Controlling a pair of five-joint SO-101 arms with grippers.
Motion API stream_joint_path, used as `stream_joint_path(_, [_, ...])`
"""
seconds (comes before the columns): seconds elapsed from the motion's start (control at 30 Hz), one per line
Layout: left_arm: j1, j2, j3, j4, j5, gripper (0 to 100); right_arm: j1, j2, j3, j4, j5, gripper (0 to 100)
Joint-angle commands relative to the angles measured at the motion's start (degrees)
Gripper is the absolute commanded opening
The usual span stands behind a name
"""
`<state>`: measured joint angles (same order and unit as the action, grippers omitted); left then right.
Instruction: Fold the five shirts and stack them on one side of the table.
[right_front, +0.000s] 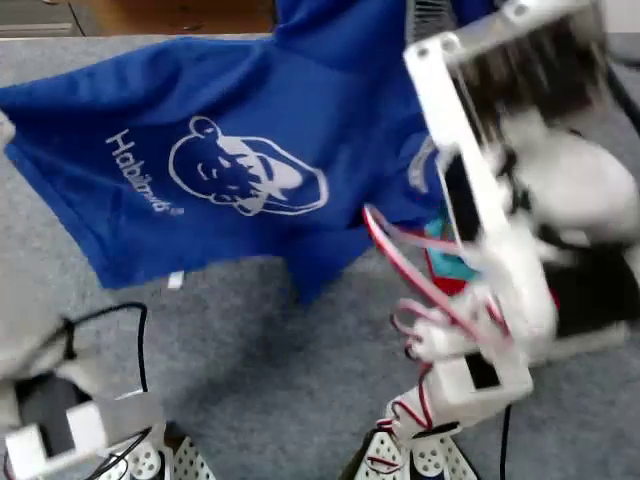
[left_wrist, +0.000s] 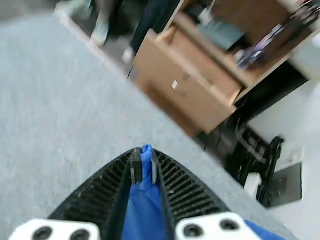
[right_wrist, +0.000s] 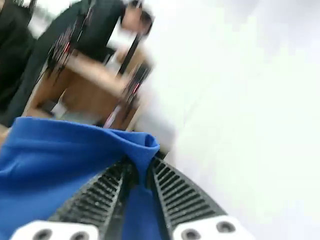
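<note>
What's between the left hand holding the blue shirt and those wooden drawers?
Bare grey table stretches from the left hand, pinching the blue shirt, to the wooden drawers, in the left wrist view.

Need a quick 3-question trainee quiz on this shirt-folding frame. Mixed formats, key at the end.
1. True or false: the left gripper is shut on an edge of the blue shirt.
2. Which grippers hold shirt cloth? A) neither B) the left alone C) the left and the right gripper
3. Short answer: what colour is the table under the shirt?
Key: 1 true; 2 C; 3 grey.
</note>
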<state>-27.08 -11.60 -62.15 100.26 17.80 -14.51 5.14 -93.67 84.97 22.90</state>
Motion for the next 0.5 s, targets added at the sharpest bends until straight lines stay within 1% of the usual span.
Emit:
stream_joint_path(0.0, [-0.2,-7.7,-2.0,0.4,-3.1,2,-3.8,-5.6,-1.5,-2.3,6.3,0.4])
stream_joint_path(0.2, [-0.2,-15.3,-1.7,0.4,-6.1,2,-10.9,-9.1,-1.5,-2.9,16.2,0.4])
stream_joint_path(0.23, [-1.1,-16.0,-1.7,0.4,-6.2,2,-11.7,-9.4,-1.5,-2.9,17.7,0.4])
stream_joint_path(0.33, [-6.9,-16.8,-1.6,0.4,-6.2,2,-12.6,-9.7,-1.6,-2.9,19.9,0.4])
stream_joint_path(0.47, [-12.9,-16.8,-0.8,0.4,-6.3,2,-12.7,-11.5,-1.4,-4.7,19.6,0.4])
